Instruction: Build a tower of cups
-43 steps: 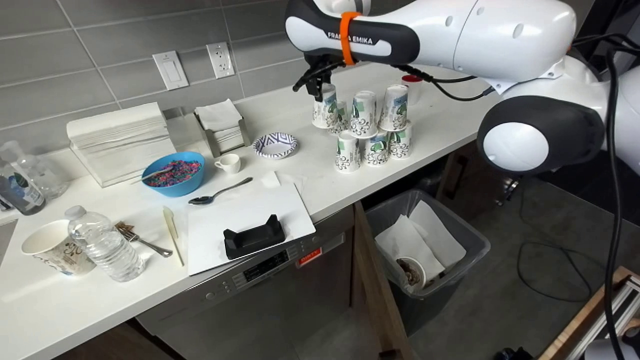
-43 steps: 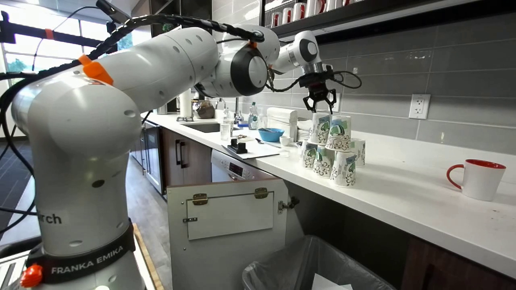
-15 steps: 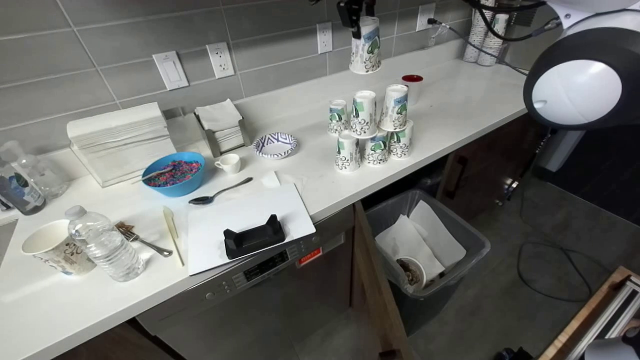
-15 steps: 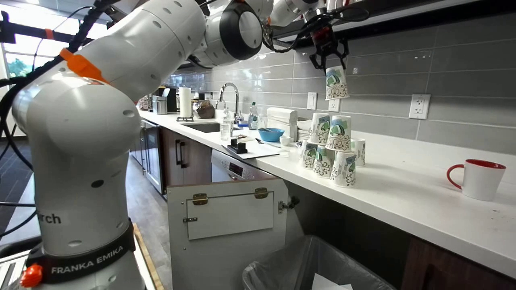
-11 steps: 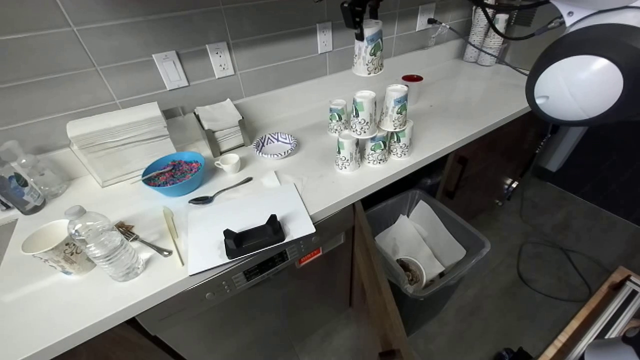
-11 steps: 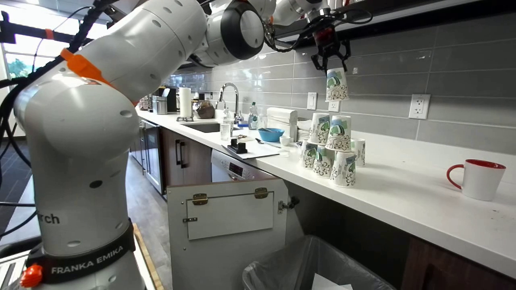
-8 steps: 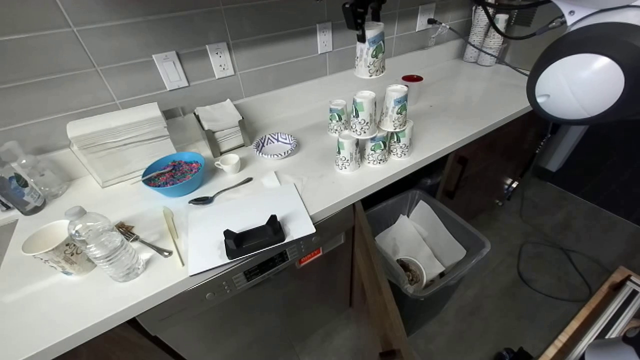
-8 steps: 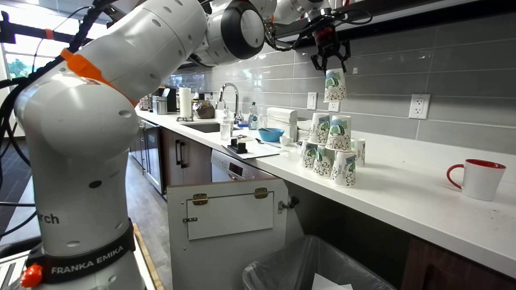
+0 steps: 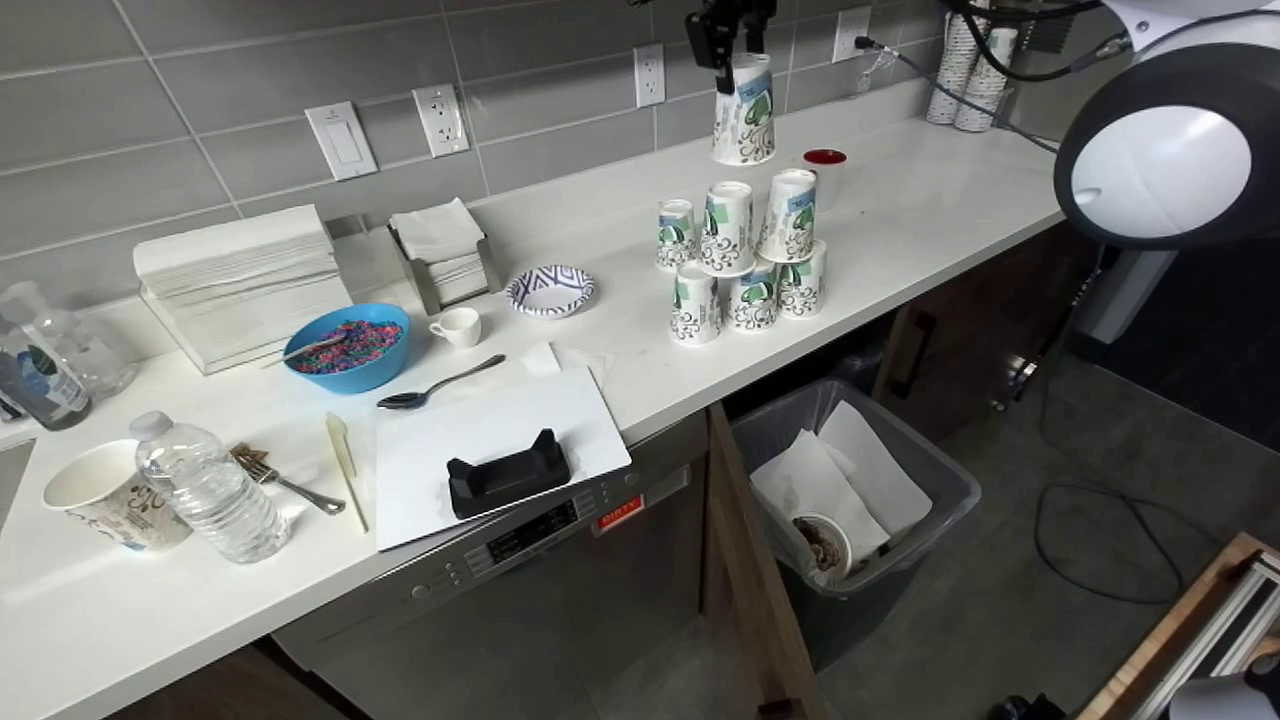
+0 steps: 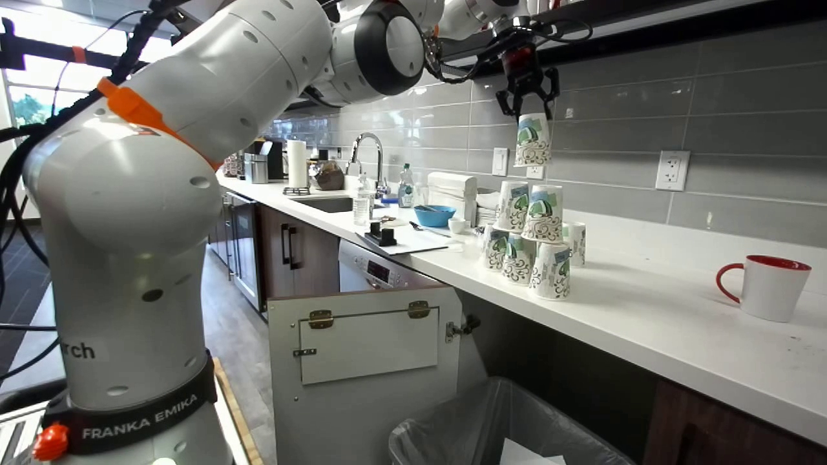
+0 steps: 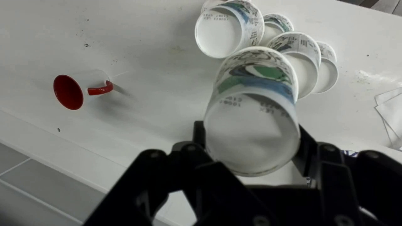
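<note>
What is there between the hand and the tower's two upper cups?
An inverted paper cup hangs there in both exterior views, held by the hand, higher than the upper cups.

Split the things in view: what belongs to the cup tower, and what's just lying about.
On the job:
held cup, upside down in the gripper
two upper cups
three base cups
lone matching cup beside them

Just lying about:
blue bowl
patterned dish
small handled cup
red-handled mug
spoon
water bottle
</note>
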